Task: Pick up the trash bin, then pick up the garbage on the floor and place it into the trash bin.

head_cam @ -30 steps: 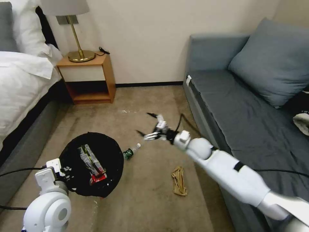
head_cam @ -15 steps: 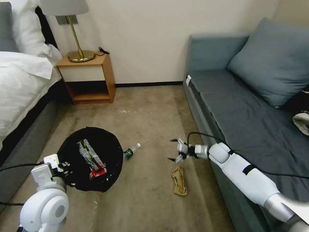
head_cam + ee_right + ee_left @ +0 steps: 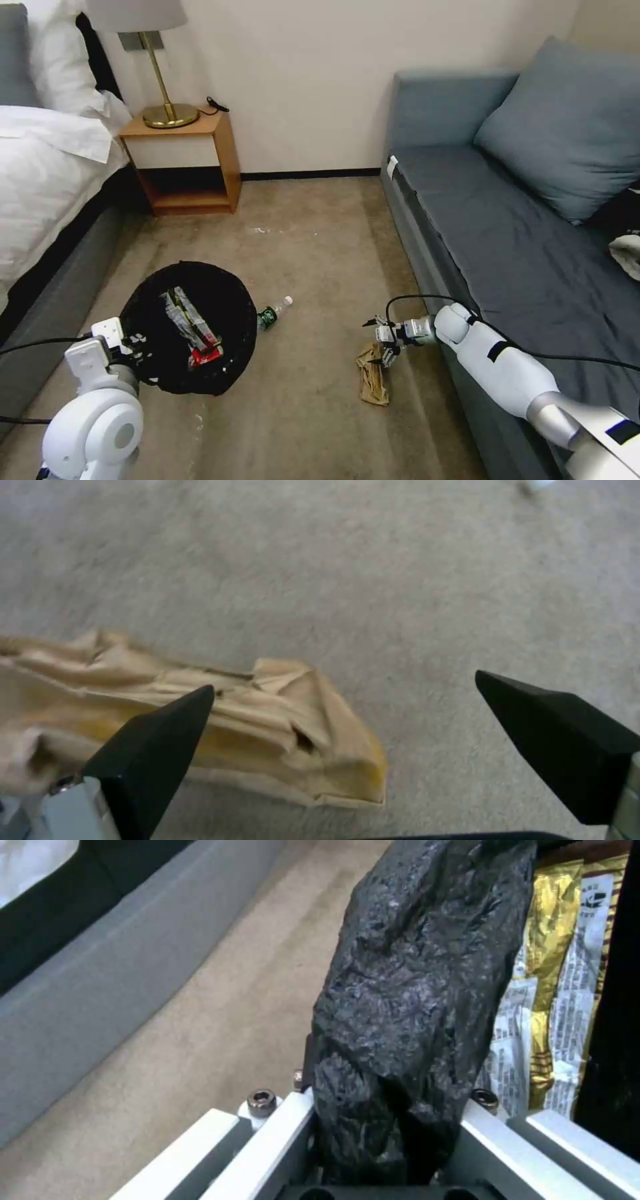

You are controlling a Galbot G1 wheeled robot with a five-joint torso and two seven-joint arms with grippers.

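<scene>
- The right gripper (image 3: pixel 380 341) hangs low over the carpet in the lower centre-right of the head view, fingers spread wide apart with nothing between them.
- Just below it lies the crumpled tan-brown paper (image 3: pixel 372 380). Its upper end is at the fingertips; whether they touch it I cannot tell.
- In the head view the paper's long axis runs up and down the frame, away from the gripper toward the lower edge. So the gripper is over one end of it, not its middle.
- In the right wrist view the crumpled tan-brown paper (image 3: pixel 220 725) sits off to one side: one dark fingertip (image 3: pixel 160 740) overlaps its near end, while the other fingertip (image 3: pixel 553 730) stands over bare carpet.
- My judgement: for a grasp, the paper needs to be centred in the gap, so the gripper would need to shift along the paper's length.
- The left gripper (image 3: pixel 130 348), in the lower left of the head view, is clamped on the bag-covered rim of the trash bin (image 3: pixel 233 320). In the left wrist view that black plastic rim (image 3: pixel 407 1015) is pinched between its fingers.
- A yellow-silver snack wrapper (image 3: pixel 183 313) and a red-and-white wrapper (image 3: pixel 205 355) already lie inside the bin.
- The small bottle (image 3: pixel 273 313) lies on the carpet just beside the bin's right rim, well apart from the right gripper.
</scene>
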